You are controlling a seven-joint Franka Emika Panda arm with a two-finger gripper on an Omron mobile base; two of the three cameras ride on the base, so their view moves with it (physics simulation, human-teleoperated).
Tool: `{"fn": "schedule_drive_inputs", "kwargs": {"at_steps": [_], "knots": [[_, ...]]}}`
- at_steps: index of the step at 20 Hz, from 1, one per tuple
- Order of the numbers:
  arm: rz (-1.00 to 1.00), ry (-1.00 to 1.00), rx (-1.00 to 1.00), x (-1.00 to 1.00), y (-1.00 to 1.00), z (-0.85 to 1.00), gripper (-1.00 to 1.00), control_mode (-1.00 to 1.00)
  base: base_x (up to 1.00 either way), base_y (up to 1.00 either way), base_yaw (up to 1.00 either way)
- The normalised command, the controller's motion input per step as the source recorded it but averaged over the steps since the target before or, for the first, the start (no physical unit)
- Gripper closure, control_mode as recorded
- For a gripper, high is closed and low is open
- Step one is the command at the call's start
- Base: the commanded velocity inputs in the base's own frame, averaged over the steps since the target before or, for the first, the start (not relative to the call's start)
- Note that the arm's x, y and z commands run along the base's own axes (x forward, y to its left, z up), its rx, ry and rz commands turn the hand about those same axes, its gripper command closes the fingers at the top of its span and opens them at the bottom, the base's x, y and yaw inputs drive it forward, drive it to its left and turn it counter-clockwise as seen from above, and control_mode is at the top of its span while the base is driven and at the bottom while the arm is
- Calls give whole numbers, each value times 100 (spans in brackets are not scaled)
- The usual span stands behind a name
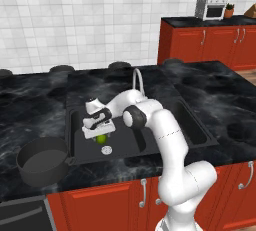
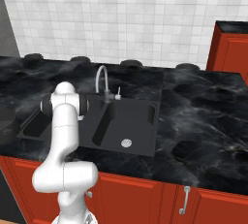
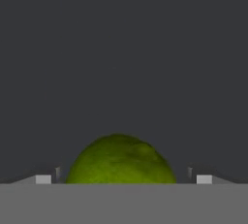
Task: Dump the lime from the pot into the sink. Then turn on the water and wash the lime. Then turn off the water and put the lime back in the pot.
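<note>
The lime lies on the floor of the left basin of the black sink, just behind that basin's silver drain. My gripper reaches down over it, jaws open. In the hand view the lime sits between the two fingertips, with a gap on each side. The dark grey pot stands on the counter to the left of the sink, its mouth up. The gooseneck faucet rises behind the sink; no water shows. From the right, the sink has its left basin hidden by my arm.
The right basin has a drain of its own. A black marble counter surrounds the sink. A toaster oven and a potted plant stand on the far right counter. Red cabinets run below.
</note>
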Motion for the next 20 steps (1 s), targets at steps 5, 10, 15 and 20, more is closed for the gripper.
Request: {"fn": "schedule_drive_inputs", "kwargs": {"at_steps": [5, 10, 15, 20], "knots": [[-5, 0, 0, -49, 0, -2, -100, -100, 0, 0, 0], [-6, 0, 0, -41, 0, -7, 100, -100, 0, 0, 0], [-6, 0, 0, -15, 0, -1, 100, -100, 0, 0, 0], [-3, -2, 0, 0, 0, 3, 100, -100, 0, 0, 0]]}}
